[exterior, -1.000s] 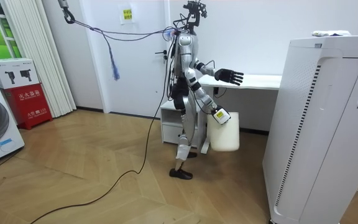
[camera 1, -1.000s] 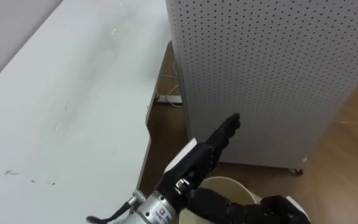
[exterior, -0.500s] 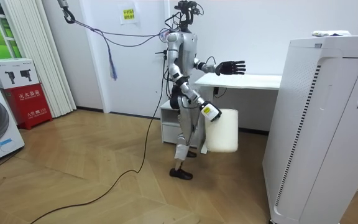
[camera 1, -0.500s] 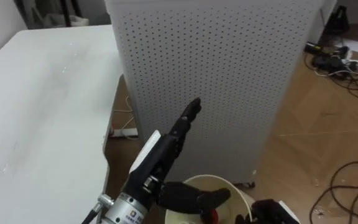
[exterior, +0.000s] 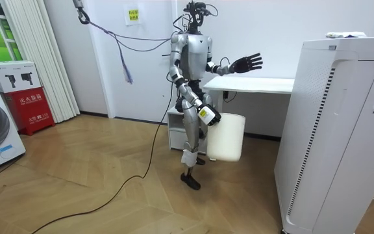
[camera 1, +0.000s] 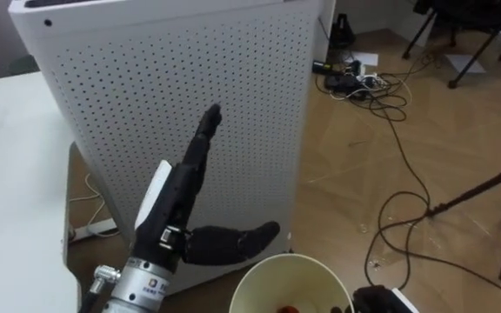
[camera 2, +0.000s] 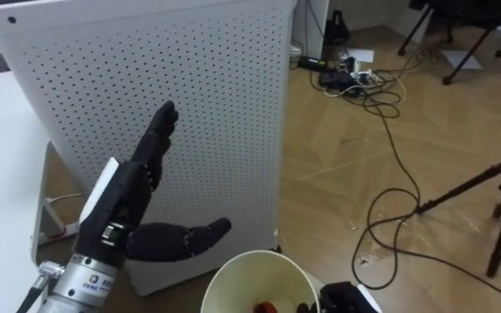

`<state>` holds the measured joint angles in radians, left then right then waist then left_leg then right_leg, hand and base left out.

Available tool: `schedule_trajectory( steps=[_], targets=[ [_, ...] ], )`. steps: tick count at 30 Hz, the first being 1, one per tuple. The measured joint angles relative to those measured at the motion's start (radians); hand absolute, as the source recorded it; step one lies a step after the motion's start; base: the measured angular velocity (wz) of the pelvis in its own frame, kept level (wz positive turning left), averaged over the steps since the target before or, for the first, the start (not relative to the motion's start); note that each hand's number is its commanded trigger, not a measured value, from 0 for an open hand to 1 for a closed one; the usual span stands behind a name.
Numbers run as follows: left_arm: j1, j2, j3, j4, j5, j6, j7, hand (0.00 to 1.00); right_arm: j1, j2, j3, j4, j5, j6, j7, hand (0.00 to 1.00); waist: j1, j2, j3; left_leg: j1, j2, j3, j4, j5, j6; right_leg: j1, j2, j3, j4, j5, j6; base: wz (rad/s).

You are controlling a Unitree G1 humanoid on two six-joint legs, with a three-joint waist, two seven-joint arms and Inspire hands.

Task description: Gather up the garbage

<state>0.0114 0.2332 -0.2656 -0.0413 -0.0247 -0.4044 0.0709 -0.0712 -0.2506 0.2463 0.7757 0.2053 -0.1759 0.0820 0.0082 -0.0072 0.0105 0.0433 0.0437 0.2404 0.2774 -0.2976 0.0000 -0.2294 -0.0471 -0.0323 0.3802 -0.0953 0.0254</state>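
I carry a white bin low in front of me, and a small red piece of garbage lies inside it. My right hand shows dark at the bin's right rim and is shut on it. In the room view the bin hangs from that hand at hip height. My left hand is raised before me, open, with straight fingers and the thumb spread; it holds nothing. In the room view this hand reaches out over the desk's end.
A tall white perforated appliance stands right in front of me, also in the room view. The white desk is at my left. Cables and a tripod leg lie on the wooden floor to the right.
I have turned to my right: the desk has slid out to the left and the floor with cables has come into sight. The bin swung round with me. My left hand stays raised and open.
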Motion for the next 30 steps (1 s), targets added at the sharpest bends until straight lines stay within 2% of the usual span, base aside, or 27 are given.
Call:
schedule_trajectory(
  steps=[5, 9, 13, 15, 17, 19, 20, 22, 23, 24, 25, 26, 27, 28, 29, 30],
  targets=[
    [0.004, 0.004, 0.028, -0.063, 0.061, 0.0, 0.022, 0.0, 0.001, 0.001, 0.002, -0.014, 0.003, 0.0, 0.008, 1.0, 0.01, -0.005, -0.0002, 0.024, 0.003, -0.001, -0.022, 0.001, -0.001, 0.019, 0.006, -0.012, -0.022, 0.002, 0.001, -0.04],
    [0.006, 0.003, 0.045, -0.098, 0.07, 0.0, 0.037, 0.0, 0.016, 0.0, 0.002, -0.042, 0.018, 0.0, 0.015, 1.0, 0.026, -0.009, -0.0021, 0.027, 0.01, -0.003, -0.024, 0.001, -0.001, 0.024, 0.008, -0.045, -0.04, 0.003, 0.002, -0.01],
    [0.006, 0.009, 0.074, -0.11, 0.107, 0.0, 0.049, 0.0, 0.049, 0.002, 0.002, -0.093, 0.019, -0.002, 0.041, 1.0, 0.024, -0.006, -0.002, 0.041, 0.02, -0.04, -0.024, 0.002, -0.001, 0.056, 0.015, -0.071, -0.062, 0.003, -0.001, 0.01],
    [0.006, 0.007, 0.075, -0.131, 0.112, 0.0, 0.05, 0.0, 0.054, 0.001, 0.002, -0.1, 0.019, -0.005, 0.05, 1.0, 0.025, -0.005, -0.0009, 0.053, 0.024, -0.041, -0.026, 0.002, -0.001, 0.069, 0.017, -0.083, -0.076, 0.002, -0.002, 0.04],
    [0.008, 0.006, 0.075, -0.137, 0.124, 0.0, 0.053, 0.0, 0.055, 0.003, 0.003, -0.101, 0.015, -0.005, 0.054, 1.0, 0.025, -0.001, 0.0001, 0.067, 0.03, -0.039, -0.025, 0.002, -0.002, 0.083, 0.018, -0.112, -0.075, 0.001, -0.004, -0.03],
    [0.009, 0.007, 0.082, -0.138, 0.127, 0.0, 0.058, 0.0, 0.055, 0.004, 0.004, -0.117, -0.002, -0.007, 0.067, 1.0, 0.028, -0.002, 0.0002, 0.072, 0.036, -0.036, -0.013, 0.001, -0.003, 0.095, 0.018, -0.161, -0.075, -0.01, -0.021, -0.11],
    [0.01, 0.008, 0.083, -0.137, 0.127, 0.0, 0.058, 0.0, 0.054, 0.004, 0.004, -0.117, -0.002, -0.007, 0.069, 1.0, 0.028, -0.002, 0.0002, 0.071, 0.038, -0.036, -0.001, 0.001, -0.003, 0.098, 0.018, -0.166, -0.075, -0.012, -0.025, -0.11],
    [0.024, 0.008, 0.086, -0.137, 0.127, 0.001, 0.068, 0.0, 0.058, 0.011, 0.006, -0.117, -0.003, -0.007, 0.07, 1.0, 0.029, 0.001, 0.0018, 0.051, 0.053, -0.039, 0.091, 0.0, -0.004, 0.118, 0.019, -0.188, -0.072, -0.025, -0.04, -0.13],
    [0.029, 0.008, 0.089, -0.137, 0.127, 0.001, 0.075, 0.0, 0.062, 0.015, 0.008, -0.117, -0.008, -0.007, 0.064, 1.0, 0.034, 0.003, 0.0034, 0.014, 0.068, -0.034, 0.204, 0.001, -0.004, 0.133, 0.02, -0.223, -0.073, -0.033, -0.054, -0.19],
    [0.029, 0.007, 0.092, -0.135, 0.127, 0.002, 0.077, 0.0, 0.063, 0.015, 0.009, -0.117, -0.008, -0.007, 0.063, 1.0, 0.038, 0.006, 0.0066, -0.008, 0.077, -0.035, 0.27, 0.006, -0.012, 0.144, 0.021, -0.23, -0.074, -0.039, -0.061, -0.33],
    [0.03, 0.003, 0.1, -0.13, 0.128, 0.002, 0.08, 0.0, 0.065, 0.014, 0.009, -0.113, -0.009, -0.007, 0.063, 1.0, 0.046, 0.014, 0.0137, -0.063, 0.099, -0.048, 0.404, 0.039, -0.044, 0.164, 0.02, -0.217, -0.073, -0.049, -0.071, -0.28],
    [0.034, -0.006, 0.107, -0.122, 0.127, 0.002, 0.087, 0.0, 0.07, 0.01, 0.009, -0.11, -0.009, -0.006, 0.062, 1.0, 0.051, 0.007, 0.0202, -0.117, 0.097, -0.08, 0.502, 0.063, -0.042, 0.178, 0.015, -0.21, -0.07, -0.068, -0.076, -0.14],
    [0.034, -0.008, 0.106, -0.12, 0.127, 0.002, 0.093, 0.0, 0.075, 0.009, 0.008, -0.11, -0.007, -0.006, 0.06, 1.0, 0.048, 0.013, 0.0164, -0.142, 0.09, -0.091, 0.507, 0.052, -0.033, 0.179, 0.012, -0.207, -0.066, -0.079, -0.076, 0.15],
    [0.033, -0.014, 0.104, -0.12, 0.126, 0.002, 0.097, 0.0, 0.082, 0.007, 0.004, -0.108, -0.007, -0.006, 0.048, 1.0, 0.048, 0.011, 0.0185, -0.202, 0.072, -0.103, 0.484, 0.025, -0.012, 0.178, 0.009, -0.198, -0.053, -0.105, -0.082, 0.11],
    [0.034, -0.015, 0.102, -0.119, 0.126, 0.002, 0.104, 0.0, 0.082, 0.006, 0.004, -0.091, -0.007, -0.005, 0.033, 1.0, 0.059, 0.006, 0.021, -0.263, 0.048, -0.114, 0.44, 0.022, -0.007, 0.178, 0.005, -0.181, -0.043, -0.118, -0.078, -0.03],
    [0.035, -0.015, 0.103, -0.119, 0.126, 0.002, 0.111, 0.0, 0.082, 0.0, 0.003, -0.087, -0.009, -0.003, 0.025, 1.0, 0.069, 0.005, 0.0218, -0.291, 0.037, -0.115, 0.408, 0.025, -0.01, 0.178, 0.004, -0.164, -0.036, -0.126, -0.076, -0.34]
  ],
)
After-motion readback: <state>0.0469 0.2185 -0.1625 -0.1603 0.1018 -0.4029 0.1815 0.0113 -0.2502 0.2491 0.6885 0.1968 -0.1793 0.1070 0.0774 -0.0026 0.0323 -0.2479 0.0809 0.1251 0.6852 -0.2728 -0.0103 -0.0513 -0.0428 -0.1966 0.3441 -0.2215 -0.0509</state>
